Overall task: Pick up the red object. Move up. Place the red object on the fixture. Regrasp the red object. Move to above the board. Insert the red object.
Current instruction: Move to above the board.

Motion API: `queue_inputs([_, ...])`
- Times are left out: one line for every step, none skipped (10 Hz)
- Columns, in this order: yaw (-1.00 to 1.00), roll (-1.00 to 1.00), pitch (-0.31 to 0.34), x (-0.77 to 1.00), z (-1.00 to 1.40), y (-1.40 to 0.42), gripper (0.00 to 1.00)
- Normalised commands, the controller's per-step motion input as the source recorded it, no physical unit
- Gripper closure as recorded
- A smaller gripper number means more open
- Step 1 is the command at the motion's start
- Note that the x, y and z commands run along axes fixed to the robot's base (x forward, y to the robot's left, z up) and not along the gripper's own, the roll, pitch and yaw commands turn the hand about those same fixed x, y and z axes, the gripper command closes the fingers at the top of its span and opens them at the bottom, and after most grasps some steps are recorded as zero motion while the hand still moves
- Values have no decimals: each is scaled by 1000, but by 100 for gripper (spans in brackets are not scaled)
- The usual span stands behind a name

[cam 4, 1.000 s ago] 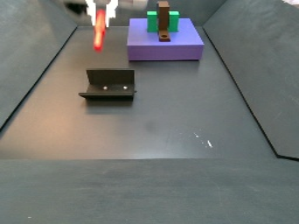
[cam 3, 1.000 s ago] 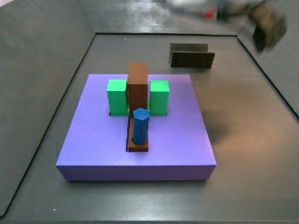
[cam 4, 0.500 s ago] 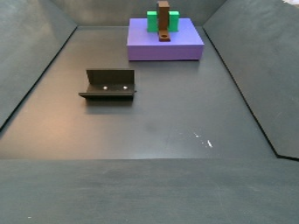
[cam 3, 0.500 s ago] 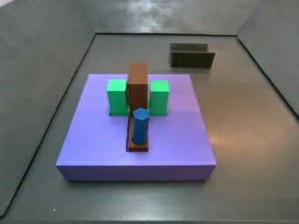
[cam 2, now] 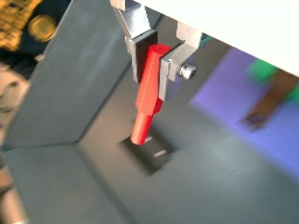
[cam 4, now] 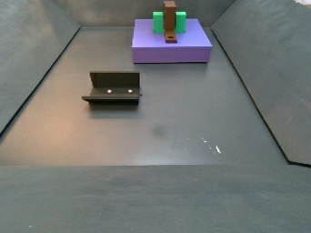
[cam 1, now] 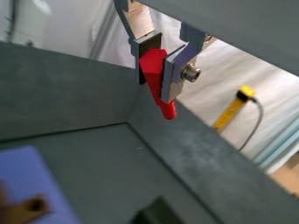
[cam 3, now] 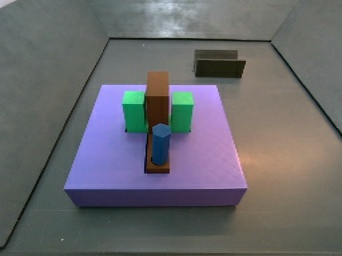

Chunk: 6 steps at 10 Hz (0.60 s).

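1. In a side view, a dark grey floor carries the board point(cam 3: 201, 160) near, with green blocks point(cam 3: 134, 111), a brown bar point(cam 3: 158, 100) and a blue peg point(cam 3: 160, 145); the fixture point(cam 3: 219, 64) sits far right.
2. In a side view, the fixture point(cam 4: 113, 88) stands alone; no tool shows.
3. In both wrist views, the tool point(cam 1: 163, 68) is clamped on the red object point(cam 1: 156, 77), high above the floor.
4. There the red object point(cam 2: 147, 92) looks stiff, light and slick, best held near its upper end; nothing blocks the fixture.

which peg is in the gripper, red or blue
The red object, clamped between the gripper fingers; the blue peg stands on the board.
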Motion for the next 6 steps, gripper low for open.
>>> queue_inputs([-158, -1000, 120, -587, 156, -685, 100])
queue_inputs([-149, -1000, 125, -272, 48, -262, 100])
queue_inputs([-133, -1000, 136, -106, 21, -73, 100])
queue_inputs([-125, -1000, 128, -87, 28, -29, 100])
queue_inputs([-107, -1000, 121, -58, -9, 29, 100])
queue_inputs([-97, -1000, 119, -47, 13, 29, 100])
